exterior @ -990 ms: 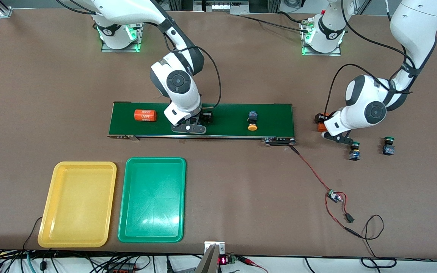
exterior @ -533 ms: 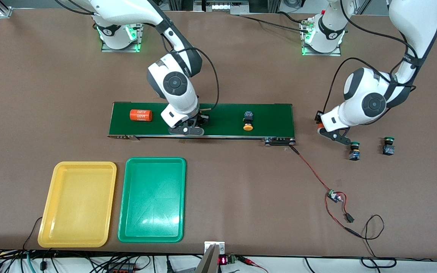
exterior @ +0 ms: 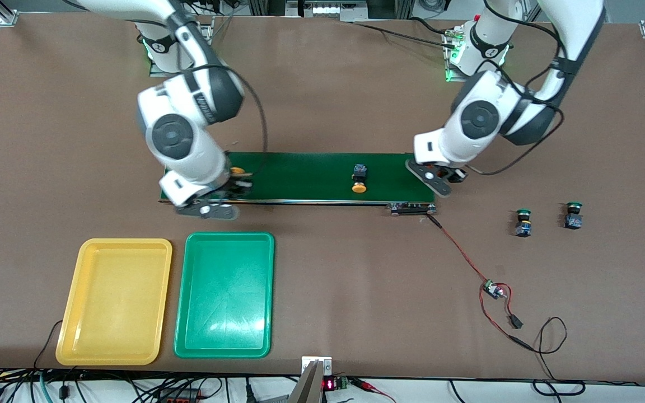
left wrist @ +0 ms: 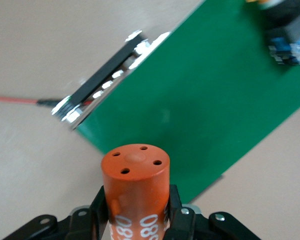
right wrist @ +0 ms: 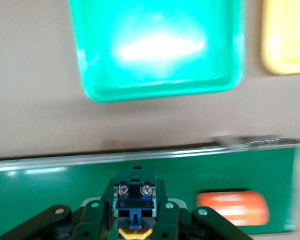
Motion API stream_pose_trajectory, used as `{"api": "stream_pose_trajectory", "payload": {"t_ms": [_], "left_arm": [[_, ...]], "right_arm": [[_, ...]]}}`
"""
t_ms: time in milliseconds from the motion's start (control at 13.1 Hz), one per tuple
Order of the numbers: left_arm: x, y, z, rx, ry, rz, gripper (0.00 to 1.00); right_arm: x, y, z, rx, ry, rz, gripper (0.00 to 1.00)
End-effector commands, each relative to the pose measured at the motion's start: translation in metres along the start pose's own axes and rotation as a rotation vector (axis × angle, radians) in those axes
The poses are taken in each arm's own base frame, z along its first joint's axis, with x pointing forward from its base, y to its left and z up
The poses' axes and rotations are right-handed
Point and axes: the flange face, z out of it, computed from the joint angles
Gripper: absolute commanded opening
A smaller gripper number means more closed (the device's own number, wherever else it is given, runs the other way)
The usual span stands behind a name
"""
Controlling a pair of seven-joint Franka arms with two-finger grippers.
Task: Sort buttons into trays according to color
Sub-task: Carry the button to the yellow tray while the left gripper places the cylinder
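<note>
My right gripper is shut on a yellow-capped button, up in the air over the conveyor belt edge at the right arm's end, just behind the green tray. The yellow tray lies beside the green one. A second yellow-capped button lies on the belt. Two green-capped buttons stand on the table toward the left arm's end. My left gripper is shut on an orange cylinder, over the belt's other end.
Another orange cylinder lies on the belt near the right gripper; in the front view the right arm hides it. A small circuit board with red and black wires lies nearer the front camera than the belt's motor end.
The right gripper shut on a yellow button and carried it along the belt toward the trays. The left arm swung its orange cylinder from the table to over the belt's end.
</note>
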Motion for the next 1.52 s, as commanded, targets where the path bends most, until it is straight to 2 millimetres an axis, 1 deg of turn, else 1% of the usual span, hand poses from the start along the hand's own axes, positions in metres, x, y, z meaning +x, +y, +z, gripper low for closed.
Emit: {"api": "stream_pose_trajectory", "payload": {"t_ms": [0, 76, 152, 228, 305, 381, 457, 609, 685, 838, 990, 1066, 1142, 1219, 1295, 1371, 1447], "left_arm": [[0.016, -0.002, -0.008, 0.003, 0.025, 0.244, 0.0], [0.018, -0.002, -0.008, 0.007, 0.041, 0.348, 0.0], [0.02, -0.001, -0.008, 0.01, 0.048, 0.411, 0.0], [0.023, 0.009, -0.007, 0.013, 0.047, 0.463, 0.0], [0.026, 0.022, -0.006, 0.012, 0.041, 0.491, 0.0], [0.027, 0.024, 0.001, 0.002, 0.034, 0.502, 0.0], [0.027, 0.026, 0.008, -0.002, 0.024, 0.524, 0.0], [0.03, 0.032, 0.016, 0.055, -0.013, 0.623, 0.0], [0.033, 0.044, 0.02, 0.079, -0.031, 0.683, 0.0], [0.035, 0.048, 0.025, 0.082, -0.038, 0.707, 0.0], [0.037, 0.049, 0.033, 0.075, -0.023, 0.715, 0.0], [0.038, 0.049, 0.036, 0.079, -0.023, 0.724, 0.0], [0.038, 0.051, 0.039, 0.082, -0.028, 0.734, 0.04], [0.041, 0.059, 0.039, 0.086, -0.028, 0.751, 0.22], [0.042, 0.062, 0.041, 0.087, -0.028, 0.748, 0.55], [0.043, 0.06, 0.041, 0.092, -0.016, 0.754, 1.0], [0.043, 0.06, 0.041, 0.095, -0.013, 0.753, 1.0]], "right_arm": [[0.028, 0.057, -0.018, -0.056, -0.018, 0.002, 0.0], [0.038, 0.087, -0.02, -0.055, -0.027, -0.012, 0.0], [0.049, 0.117, -0.021, -0.052, -0.031, -0.03, 0.0], [0.058, 0.144, -0.021, -0.047, -0.034, -0.048, 0.0], [0.068, 0.177, -0.021, -0.04, -0.032, -0.034, 0.0], [0.08, 0.206, -0.03, -0.032, -0.015, -0.011, 0.0], [0.09, 0.226, -0.039, -0.025, 0.007, -0.015, 0.0], [0.104, 0.252, -0.027, -0.027, 0.006, -0.039, 0.0], [0.112, 0.267, -0.021, -0.028, 0.008, -0.044, 0.0], [0.132, 0.287, -0.011, -0.026, 0.042, -0.068, 0.0], [0.147, 0.284, -0.005, -0.026, 0.069, -0.074, 0.0], [0.154, 0.286, 0.0, -0.027, 0.086, -0.078, 0.0], [0.163, 0.287, 0.008, -0.028, 0.107, -0.092, 0.0], [0.17, 0.289, 0.021, -0.03, 0.132, -0.095, 0.0], [0.178, 0.293, 0.033, -0.03, 0.163, -0.093, 0.0], [0.184, 0.292, 0.048, -0.031, 0.185, -0.095, 0.0], [0.187, 0.29, 0.052, -0.032, 0.2, -0.098, 0.0]]}}
